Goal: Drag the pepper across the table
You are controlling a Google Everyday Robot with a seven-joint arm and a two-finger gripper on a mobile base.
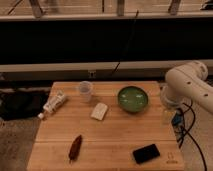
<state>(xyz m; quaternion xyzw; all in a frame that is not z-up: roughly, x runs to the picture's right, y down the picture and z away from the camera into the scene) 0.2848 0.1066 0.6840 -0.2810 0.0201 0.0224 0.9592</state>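
I am hanging my pincer [168,118] at the table [115,135] edge, just beside the green bowl [133,98] (released or clenched, I cannot tell). The pepper [75,147] is lying well apart, across the table. Holding still, I am keeping clear of the black phone [146,153]. Nothing readable is showing.

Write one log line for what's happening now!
pepper: lower left of table, untouched | gripper: at right edge, far from pepper | drag: not started
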